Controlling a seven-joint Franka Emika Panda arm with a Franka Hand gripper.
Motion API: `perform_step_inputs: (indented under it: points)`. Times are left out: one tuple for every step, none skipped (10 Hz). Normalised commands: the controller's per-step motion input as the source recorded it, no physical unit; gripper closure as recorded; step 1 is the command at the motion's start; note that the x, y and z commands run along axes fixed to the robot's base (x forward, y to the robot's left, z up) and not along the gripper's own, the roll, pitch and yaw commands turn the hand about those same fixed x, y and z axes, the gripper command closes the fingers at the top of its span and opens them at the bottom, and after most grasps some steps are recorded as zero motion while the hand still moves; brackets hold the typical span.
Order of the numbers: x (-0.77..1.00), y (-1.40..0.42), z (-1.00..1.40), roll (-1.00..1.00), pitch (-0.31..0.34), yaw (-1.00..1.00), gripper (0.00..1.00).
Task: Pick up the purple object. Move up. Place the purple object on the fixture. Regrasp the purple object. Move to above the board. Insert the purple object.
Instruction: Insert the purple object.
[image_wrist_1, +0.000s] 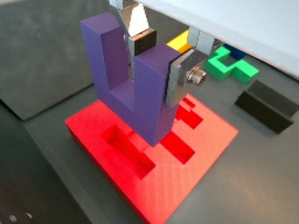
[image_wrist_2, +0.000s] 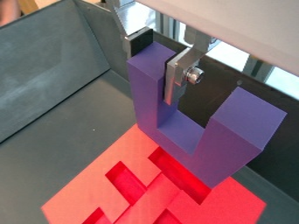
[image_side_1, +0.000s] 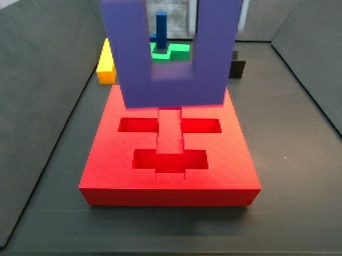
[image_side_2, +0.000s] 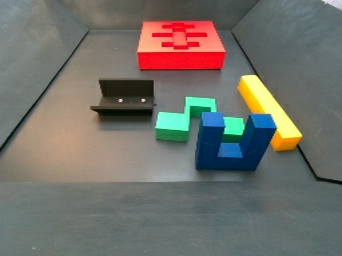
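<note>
My gripper (image_wrist_1: 158, 61) is shut on one prong of the purple object (image_wrist_1: 117, 70), a U-shaped block held with its prongs up. Both wrist views show a silver finger (image_wrist_2: 177, 74) pressed flat on that prong. The block hangs over the red board (image_wrist_1: 187, 175) and its recessed cutouts. In a side view the purple object (image_side_1: 167, 70) fills the top above the board (image_side_1: 167, 180), with the gripper out of frame. The board (image_side_2: 154, 58) lies bare at the far end, and the purple object is above that frame. The dark fixture (image_side_2: 123, 97) stands apart on the floor.
A green block (image_side_2: 187, 118), a blue two-pronged piece (image_side_2: 234, 140) and a yellow bar (image_side_2: 267, 110) lie on the dark floor near the fixture. Grey walls enclose the floor. The green block (image_wrist_1: 232, 66) and the fixture (image_wrist_1: 267, 107) sit beyond the board.
</note>
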Motion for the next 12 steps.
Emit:
perform_step_inputs:
  points:
    - [0.29, -0.09, -0.57, 0.07, -0.107, 0.00, 1.00]
    - [0.38, 0.00, -0.52, 0.03, -0.076, 0.02, 1.00]
    - [0.38, 0.00, -0.53, 0.05, -0.030, 0.09, 1.00]
    - [0.30, 0.03, -0.43, 0.10, 0.000, 0.11, 1.00]
    - [0.00, 0.00, -0.27, 0.33, 0.000, 0.17, 1.00]
    - [-0.32, -0.11, -0.40, 0.39, -0.027, 0.25, 1.00]
    - [-0.29, -0.23, -0.48, 0.23, -0.029, 0.28, 1.00]
    - [-0.19, -0.19, -0.44, 0.20, -0.019, 0.25, 1.00]
    - [0.00, -0.16, -0.38, 0.10, -0.004, 0.13, 1.00]
    - [0.39, -0.12, -0.30, 0.08, -0.004, 0.00, 1.00]
    - [0.65, 0.00, -0.10, 0.06, 0.000, -0.42, 1.00]
    - [0.42, 0.00, 0.00, -0.01, 0.004, -0.51, 1.00]
